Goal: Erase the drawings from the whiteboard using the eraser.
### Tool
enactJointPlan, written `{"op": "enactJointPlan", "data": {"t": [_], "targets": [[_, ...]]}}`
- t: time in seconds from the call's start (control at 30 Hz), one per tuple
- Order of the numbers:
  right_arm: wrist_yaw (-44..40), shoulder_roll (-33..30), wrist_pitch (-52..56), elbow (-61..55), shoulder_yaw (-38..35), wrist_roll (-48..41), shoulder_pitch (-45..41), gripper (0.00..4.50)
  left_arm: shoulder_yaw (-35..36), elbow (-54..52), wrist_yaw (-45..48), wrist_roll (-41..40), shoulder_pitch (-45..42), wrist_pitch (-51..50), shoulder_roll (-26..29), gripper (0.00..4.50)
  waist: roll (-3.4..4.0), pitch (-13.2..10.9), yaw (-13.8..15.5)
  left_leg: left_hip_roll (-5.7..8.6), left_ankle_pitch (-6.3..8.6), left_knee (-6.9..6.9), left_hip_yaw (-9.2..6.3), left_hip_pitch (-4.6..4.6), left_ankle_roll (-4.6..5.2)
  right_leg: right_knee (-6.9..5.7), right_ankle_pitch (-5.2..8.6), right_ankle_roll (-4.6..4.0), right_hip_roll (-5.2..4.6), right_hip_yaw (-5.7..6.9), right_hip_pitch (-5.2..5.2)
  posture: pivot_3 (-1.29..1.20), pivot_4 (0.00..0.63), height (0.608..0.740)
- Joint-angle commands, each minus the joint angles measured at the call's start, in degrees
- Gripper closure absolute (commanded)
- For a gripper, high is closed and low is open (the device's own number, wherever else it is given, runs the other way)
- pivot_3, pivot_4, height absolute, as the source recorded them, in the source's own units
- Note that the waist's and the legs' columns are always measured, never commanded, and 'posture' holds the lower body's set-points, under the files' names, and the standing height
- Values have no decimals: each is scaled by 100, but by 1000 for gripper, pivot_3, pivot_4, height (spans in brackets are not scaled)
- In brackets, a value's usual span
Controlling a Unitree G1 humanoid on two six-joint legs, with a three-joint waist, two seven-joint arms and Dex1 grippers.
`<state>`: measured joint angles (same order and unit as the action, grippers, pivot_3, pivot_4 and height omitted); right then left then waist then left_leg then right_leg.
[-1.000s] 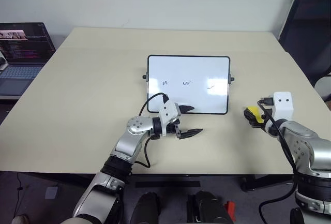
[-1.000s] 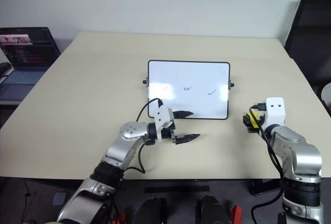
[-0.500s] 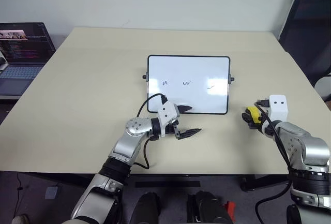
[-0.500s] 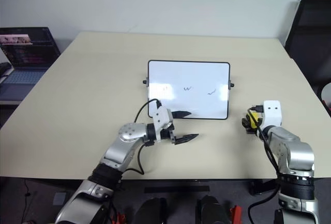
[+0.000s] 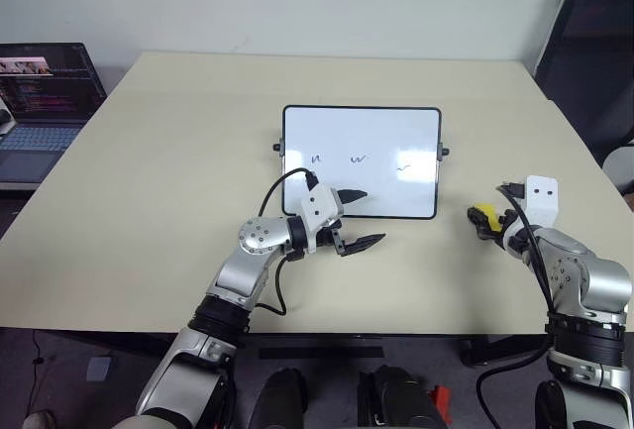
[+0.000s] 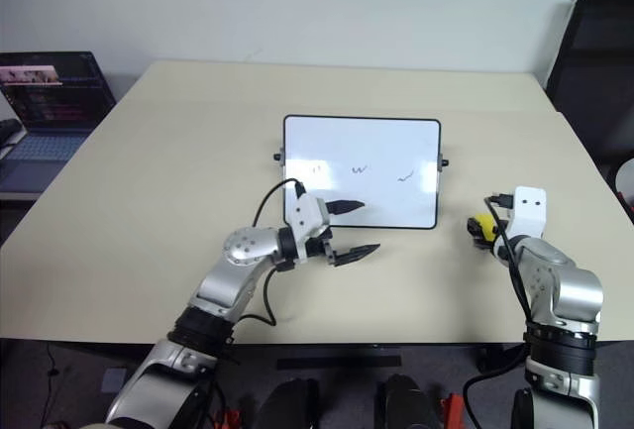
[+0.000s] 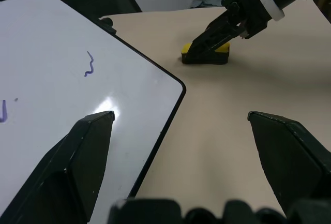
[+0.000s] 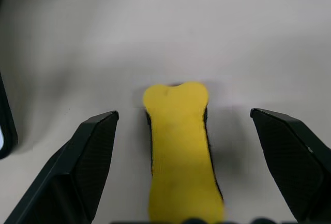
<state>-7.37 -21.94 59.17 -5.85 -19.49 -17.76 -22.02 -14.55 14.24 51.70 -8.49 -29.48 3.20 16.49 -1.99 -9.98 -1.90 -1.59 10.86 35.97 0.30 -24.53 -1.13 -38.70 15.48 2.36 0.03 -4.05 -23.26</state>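
Right gripper point(image 8: 181, 131): my fingers are spread wide, one on each side of the eraser, not yet touching it. From the head cameras the gripper sits at the right of the table, tipped down toward the block.
Left gripper point(image 5: 355, 221): spread too and holding nothing, pointing level toward the right; its upper finger sits over the near edge of the whiteboard, the lower one over bare table.
Table point(image 5: 178, 152): beige top carrying everything; a laptop point(image 5: 45, 92) sits well apart at the far left.
Whiteboard point(image 5: 362, 127): propped up mid-table, black frame, small knobs on both short sides.
Drawings point(image 5: 358, 160): three small squiggles in a row across the board, all untouched as far as I can see.
Eraser point(image 8: 178, 146): small yellow block with a black underside, flat on the table well to the right of the board, its long side running straight between my right fingers.
Step in hand: I judge this as the pick-up; nothing is erased.
Next move: I'd ease the right gripper down a touch, close squarely on the long sides, lift, then carry it left to the nearest squiggle, black side to the board.
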Motion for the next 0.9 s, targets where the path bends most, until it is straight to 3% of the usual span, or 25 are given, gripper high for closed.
{"op": "enactJointPlan", "data": {"t": [0.03, 0.27, 0.3, 0.37, 0.63, 0.9], "targets": [[33, 7, 23, -17, -184, -94, -133, 30, 101, -53, -69, 28, -110, 173, -49, 0, 0, 0, 0, 0, 0, 0, 0, 0, 0, 0, 0, 0, 0, 0, 0, 0, 150, 740], [72, 62, 17, 6, -171, -103, -97, 30, 180, -21, -155, -6, -140, 154, -91, 0, 0, 0, 0, 0, 0, 0, 0, 0, 0, -1, 0, 0, 0, -1, 0, 0, 150, 740], [78, 71, 9, 15, -172, -100, -95, 193, 194, -17, -162, -8, -149, 146, -93, 0, 0, 0, 0, 0, 0, 0, 0, 0, 0, 0, 0, 0, 0, -1, 0, 0, 150, 740], [89, 84, 3, 33, -180, -102, -104, 607, 216, -29, -164, -16, -161, 118, -102, 0, 0, 0, 0, 0, 0, 0, 0, 0, 0, 0, 0, 0, 0, 0, 0, 0, 150, 740], [140, 103, -14, 82, -173, -110, -137, 3304, 253, 55, -266, 111, -209, 280, -101, 0, 0, 0, 0, 0, 0, 0, 0, 0, 0, -1, 0, 0, 0, 0, 0, 0, 150, 740], [187, 157, -5, 66, -235, -138, -152, 3381, 256, 99, -252, 71, -274, 285, -100, 0, 0, 0, -1, 1, 0, 0, 0, 0, 0, -1, 0, 0, 1, 0, 0, 0, 150, 740]]}}
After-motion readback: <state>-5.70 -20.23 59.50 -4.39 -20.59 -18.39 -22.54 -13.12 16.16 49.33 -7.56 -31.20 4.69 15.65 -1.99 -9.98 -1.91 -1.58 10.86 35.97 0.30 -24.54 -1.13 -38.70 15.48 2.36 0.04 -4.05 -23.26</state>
